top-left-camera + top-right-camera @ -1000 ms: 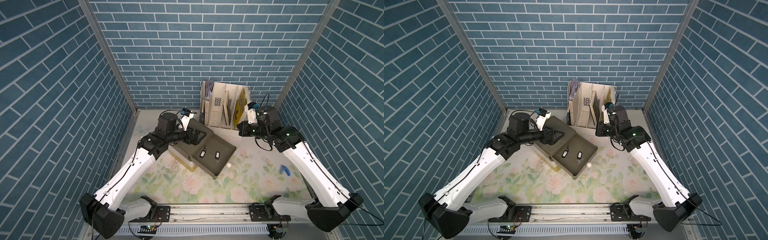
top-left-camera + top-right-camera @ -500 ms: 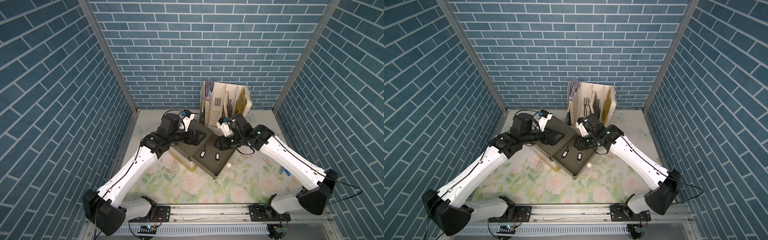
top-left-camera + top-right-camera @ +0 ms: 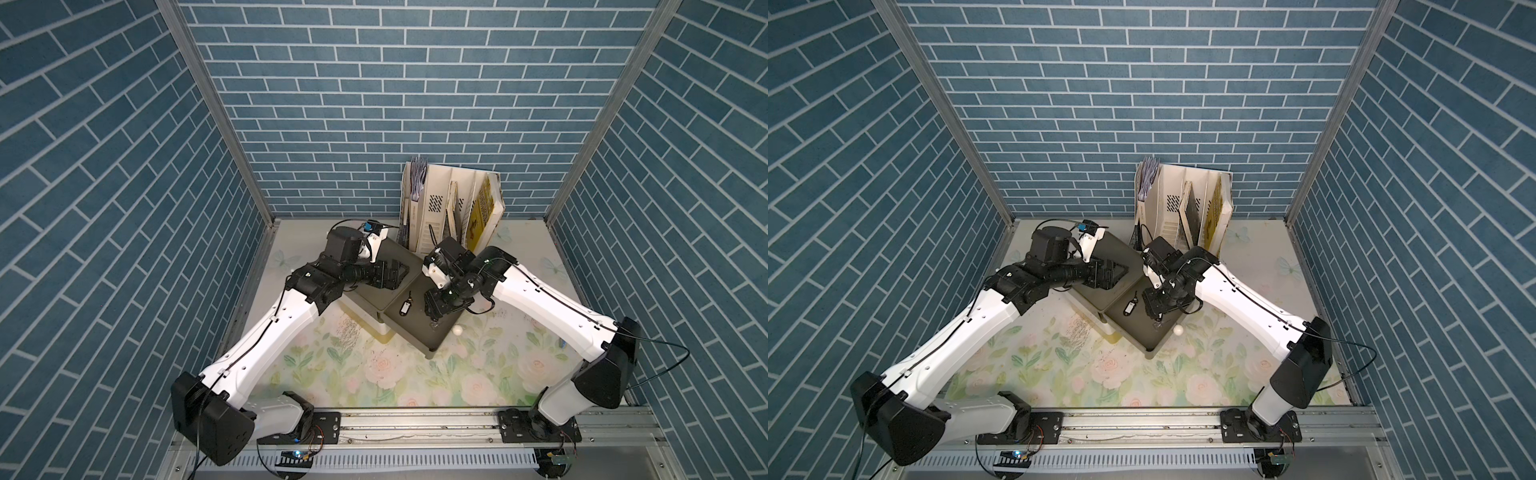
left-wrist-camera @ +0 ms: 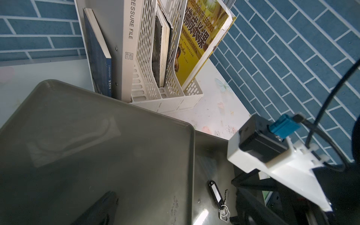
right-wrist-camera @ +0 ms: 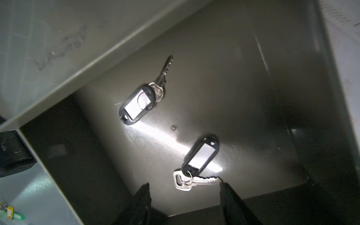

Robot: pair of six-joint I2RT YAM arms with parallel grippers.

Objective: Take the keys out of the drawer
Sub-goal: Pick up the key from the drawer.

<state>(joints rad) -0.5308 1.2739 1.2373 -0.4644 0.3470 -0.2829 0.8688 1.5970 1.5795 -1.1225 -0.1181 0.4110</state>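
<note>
1. Setup. The drawer unit (image 3: pixel 401 255) stands on the floral surface (image 3: pixel 374 374) with its drawer (image 3: pixel 415 336) open. The left tool (image 3: pixel 392 276) rests on the unit's top, and its jaws are apart.
2. Position. The right tool (image 5: pixel 185 202) hangs inside the drawer with its jaws apart. The keys of the nearer bunch (image 5: pixel 200 155) lie between its fingertips.
3. Recommended procedure:
   - Lower straight down until the fingertips almost meet the drawer floor.
   - Centre on the ring and key heads.
   - Close, then lift clear of the drawer wall.
   - The floor looks smooth, so the bunch may slide under an off-centre contact.
4. Item description. Both bunches lie flat and well apart on the drawer floor. Each has a black fob with a white label window, a split ring and silver keys. The farther bunch (image 5: pixel 138 106) lies near the unit's front edge.
</note>
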